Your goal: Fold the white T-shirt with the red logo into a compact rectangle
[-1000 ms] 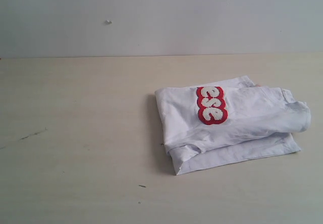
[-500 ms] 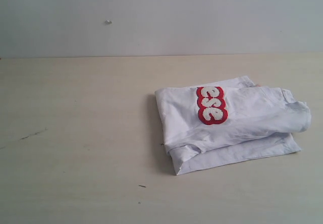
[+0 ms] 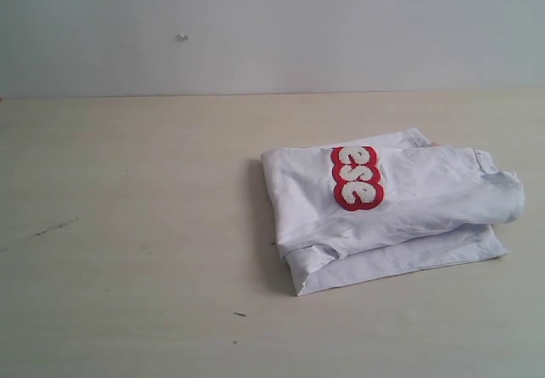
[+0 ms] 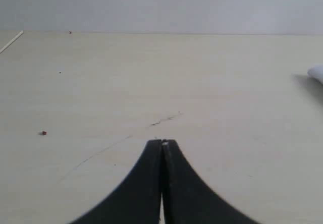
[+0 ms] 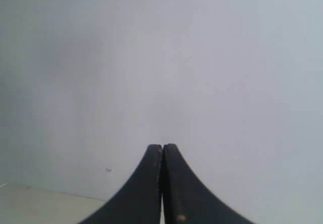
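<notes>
Left wrist view: the left gripper (image 4: 162,143) is shut tight. Its two black fingers (image 4: 144,186) press flat together. It holds nothing and touches nothing. It hangs over bare surface (image 4: 151,77).
Right wrist view: the right gripper (image 5: 162,146) is shut tight too, with nothing between its fingers. It points at the pale wall (image 5: 161,57). Only a small corner of the surface shows there.
Shirt place: the white T-shirt (image 3: 409,212) lies on the surface, on the right side of the exterior view. It is folded into a thick bundle of a few layers. In the left wrist view only a tiny white bit (image 4: 317,73) peeks in, well apart from the left gripper.
Logo: the red logo (image 3: 357,178) sits on top of the bundle, nearer its left end. Only the letters "ese" show.
Shirt edges: the left edge is a fairly straight fold. The right end is soft and rolled round. The lowest layer sticks out at the front, so the layers do not line up.
Open room: the left half of the surface is wide and bare, with just a thin dark scratch (image 3: 51,226) and a small dark speck (image 3: 240,314). Bare surface lies behind the shirt up to the wall. Only a thin strip lies between the shirt and the right edge of the exterior view.
</notes>
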Controlling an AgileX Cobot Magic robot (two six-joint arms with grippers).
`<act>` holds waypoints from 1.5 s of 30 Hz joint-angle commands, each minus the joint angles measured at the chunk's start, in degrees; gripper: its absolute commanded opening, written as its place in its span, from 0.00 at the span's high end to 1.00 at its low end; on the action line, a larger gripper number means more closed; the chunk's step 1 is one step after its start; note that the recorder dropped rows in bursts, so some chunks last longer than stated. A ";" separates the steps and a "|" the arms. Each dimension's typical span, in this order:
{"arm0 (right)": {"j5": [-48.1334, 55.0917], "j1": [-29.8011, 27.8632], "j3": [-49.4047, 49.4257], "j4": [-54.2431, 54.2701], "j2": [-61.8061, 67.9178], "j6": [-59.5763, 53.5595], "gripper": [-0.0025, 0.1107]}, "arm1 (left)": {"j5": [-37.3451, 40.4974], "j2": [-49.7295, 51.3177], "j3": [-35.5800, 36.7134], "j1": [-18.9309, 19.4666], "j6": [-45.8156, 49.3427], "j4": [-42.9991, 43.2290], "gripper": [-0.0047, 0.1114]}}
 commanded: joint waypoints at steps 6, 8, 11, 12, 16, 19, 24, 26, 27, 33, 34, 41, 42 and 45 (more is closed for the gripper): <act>-6.68 -11.18 2.56 8.18 0.02 -5.01 0.98 | -0.67 -0.24 0.11 -0.26 0.20 0.01 0.96; -7.37 -11.19 3.84 8.65 0.02 -5.01 0.98 | -0.67 -0.24 0.11 -0.26 0.20 0.01 0.96; -7.24 -11.19 5.80 8.73 0.02 -4.82 0.98 | -0.67 -0.24 0.11 -0.26 0.20 0.01 0.96; -7.30 -11.19 6.06 8.73 0.02 -4.45 0.98 | -0.67 -0.24 0.11 -0.26 0.20 0.01 0.96; -5.93 -11.19 6.19 8.61 0.02 -4.38 0.98 | -0.67 -0.24 0.11 -0.26 0.20 0.01 0.96; -5.59 -11.19 6.19 8.74 0.02 -4.38 0.98 | -0.67 -0.24 0.11 -0.26 0.20 0.01 0.96; -7.52 -11.19 6.19 7.75 0.02 -6.53 0.98 | -0.67 -0.24 0.11 -0.26 0.20 0.01 0.96; -9.16 -11.19 6.19 7.75 0.02 -8.41 0.98 | -0.67 -0.24 0.11 -0.26 0.20 0.01 0.96; -10.73 -11.19 6.19 7.75 0.02 -9.20 0.98 | -0.67 -0.24 0.11 -0.26 0.20 0.01 0.96; -24.85 -12.20 15.26 7.16 0.02 -9.31 0.98 | -0.67 -0.24 0.11 -0.26 0.20 0.01 0.96; -27.81 -12.92 17.72 6.80 0.02 -9.31 0.98 | -0.67 -0.24 0.11 -0.26 0.20 0.01 0.96; -40.94 -16.91 34.16 5.76 0.02 -9.32 0.98 | -0.67 -0.24 0.11 -0.26 0.20 0.01 0.96; -41.59 -16.91 36.12 5.16 0.02 -9.32 0.98 | -0.67 -0.24 0.11 -0.26 0.20 0.01 0.96; -44.33 -16.91 42.92 3.70 0.02 -9.32 0.98 | -0.67 -0.24 0.11 -0.26 0.20 0.01 0.96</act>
